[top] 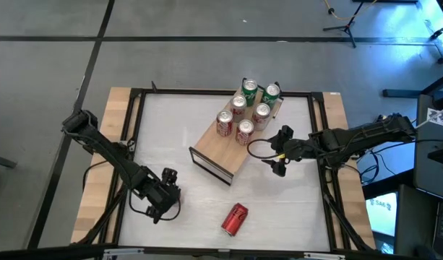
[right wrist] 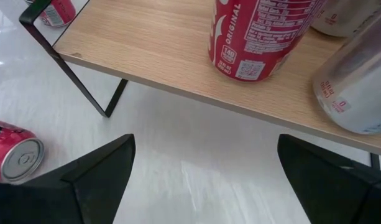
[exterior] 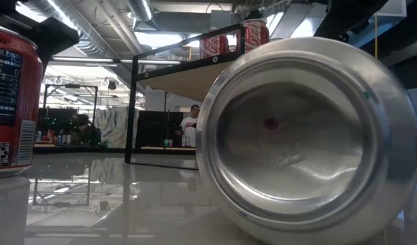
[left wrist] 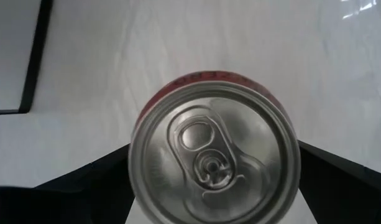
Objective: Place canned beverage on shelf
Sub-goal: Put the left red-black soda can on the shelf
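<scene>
The left hand (top: 163,195) straddles the upright can (left wrist: 214,158) on the tabletop (top: 178,123), well apart from the shelf (top: 220,148). Whether it is clenched cannot be told. Grasp squarely at mid-body before lifting. The right hand (top: 277,153) is released beside the shelf.

two dark jointed arms, black cables looping

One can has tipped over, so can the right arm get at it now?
Probably yes: the right hand is open beside the shelf, and only bare table lies between it and the tipped can.
</scene>
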`<state>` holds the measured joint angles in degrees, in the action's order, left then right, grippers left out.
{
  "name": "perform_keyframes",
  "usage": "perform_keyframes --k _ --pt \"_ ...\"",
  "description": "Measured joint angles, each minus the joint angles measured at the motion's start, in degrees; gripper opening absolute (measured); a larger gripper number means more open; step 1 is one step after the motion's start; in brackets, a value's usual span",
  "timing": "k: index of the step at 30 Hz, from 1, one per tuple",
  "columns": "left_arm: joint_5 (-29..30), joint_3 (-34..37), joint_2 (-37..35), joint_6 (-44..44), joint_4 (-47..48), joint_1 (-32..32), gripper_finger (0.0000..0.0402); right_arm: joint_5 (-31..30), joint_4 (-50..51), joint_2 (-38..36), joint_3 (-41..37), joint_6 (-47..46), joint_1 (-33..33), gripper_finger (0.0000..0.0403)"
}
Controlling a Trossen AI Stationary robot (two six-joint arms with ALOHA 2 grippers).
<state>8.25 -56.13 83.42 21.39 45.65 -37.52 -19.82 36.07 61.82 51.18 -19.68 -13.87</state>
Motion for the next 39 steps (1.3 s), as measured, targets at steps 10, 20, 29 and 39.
perform_keyframes --k 10,20,29,39 --pt "0.1 0.0 1.1 2.4 -0.3 0.0 0.0376 0.0 0.0 0.0 0.0 0.0 0.0 0.0388" --pt "1.6 0.0 1.1 5.6 -0.3 0.0 0.0372 0.0 0.0 0.0 0.0 0.0 0.0 0.0388" --pt "1.7 0.0 1.1 7.0 -0.3 0.1 0.0328 0.0 0.0 0.0 0.0 0.0 0.0 0.0388" --pt "2.3 0.0 1.1 12.5 -0.4 2.3 0.0283 0.0 0.0 0.0 0.0 0.0 0.0 0.0388"
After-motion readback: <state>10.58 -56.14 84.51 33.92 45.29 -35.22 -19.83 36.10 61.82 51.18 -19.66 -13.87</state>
